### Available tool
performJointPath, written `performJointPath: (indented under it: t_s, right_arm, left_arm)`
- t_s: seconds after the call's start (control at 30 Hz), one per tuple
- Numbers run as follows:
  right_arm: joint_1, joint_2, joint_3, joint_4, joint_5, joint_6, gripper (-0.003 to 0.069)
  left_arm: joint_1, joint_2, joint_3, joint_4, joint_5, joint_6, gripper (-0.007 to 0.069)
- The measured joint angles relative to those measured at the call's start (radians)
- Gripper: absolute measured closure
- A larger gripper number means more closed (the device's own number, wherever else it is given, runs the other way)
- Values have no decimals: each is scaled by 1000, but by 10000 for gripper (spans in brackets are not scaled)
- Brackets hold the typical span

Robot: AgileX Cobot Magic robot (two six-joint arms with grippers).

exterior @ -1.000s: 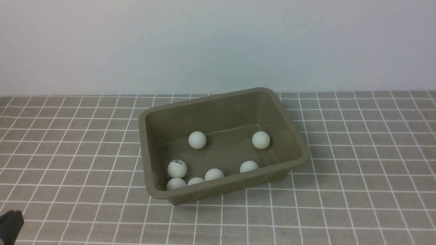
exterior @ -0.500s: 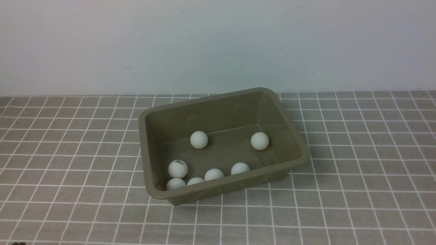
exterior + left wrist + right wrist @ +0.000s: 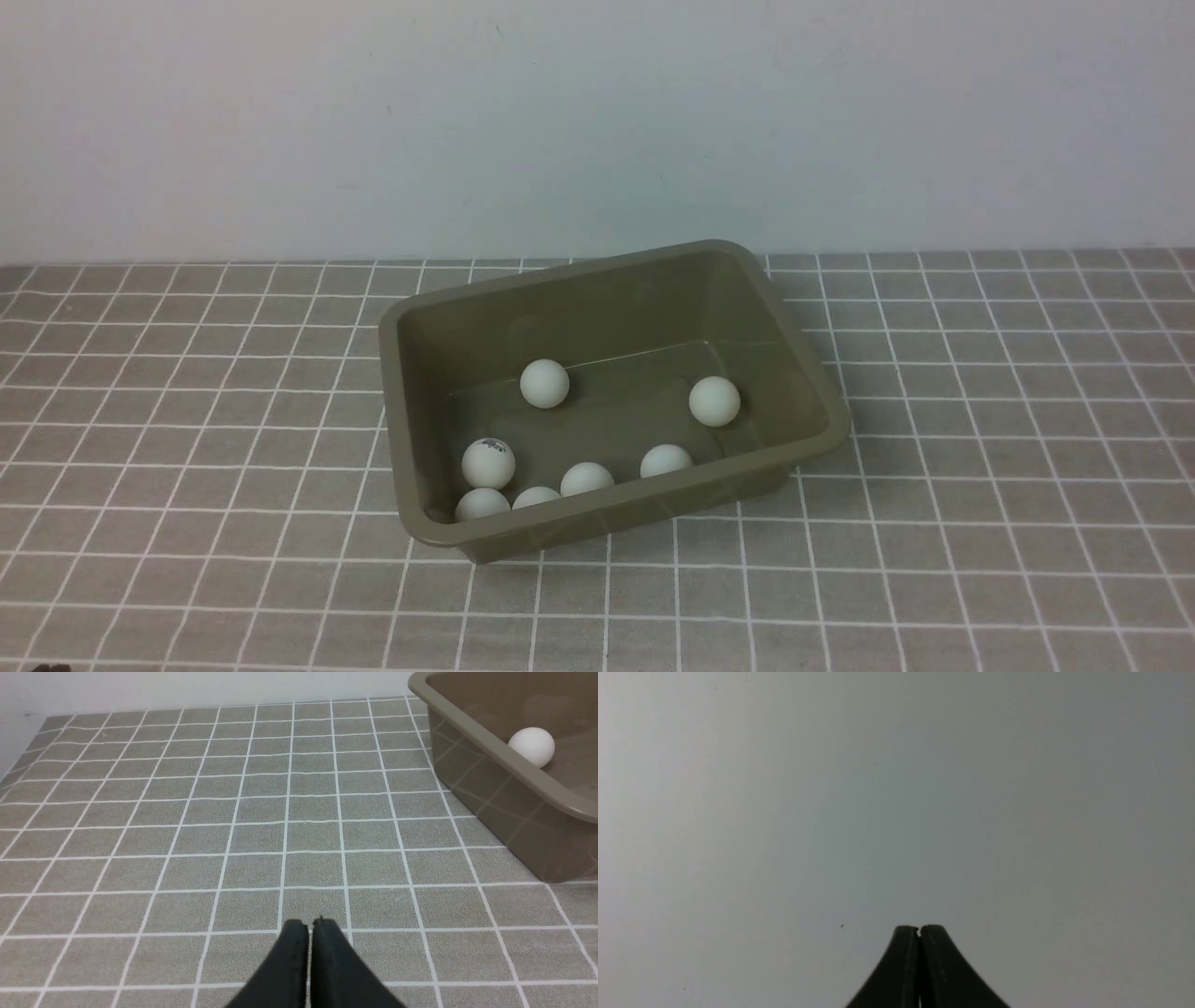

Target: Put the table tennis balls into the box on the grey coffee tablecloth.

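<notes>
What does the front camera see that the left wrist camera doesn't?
Only the front view shows the whole box with all seven table tennis balls inside it, and the wall behind. Only the left wrist view shows the left claw, shut and empty, above the cloth. Both show the grey coffee tablecloth and the box; the left wrist view catches just one corner of it with a single ball.

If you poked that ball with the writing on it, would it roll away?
Probably. The logo ball is a smooth round sphere on the box's glossy floor, so it should roll easily. It likely wouldn't go far: the wall and another ball sit close by. It looks light.
</notes>
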Motion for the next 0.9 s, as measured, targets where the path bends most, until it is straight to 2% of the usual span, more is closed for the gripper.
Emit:
performJointPath:
  t_s: [0.23,0.3,0.47,0.67,0.9]
  right_arm:
    - [0,0,0,-3,12,-120,673]
    - [0,-14,8,-6,102,-200,673]
    - [-45,-67,74,-9,362,-295,673]
    - [-175,-166,220,-23,701,-307,673]
    - [-188,-176,216,-23,730,-288,673]
  left_arm:
    - [0,0,0,0,0,0,629]
    - [0,0,0,0,0,0,629]
    - [0,0,0,0,0,0,629]
    - [0,0,0,0,0,0,629]
    - [2,0,0,-1,0,0,629]
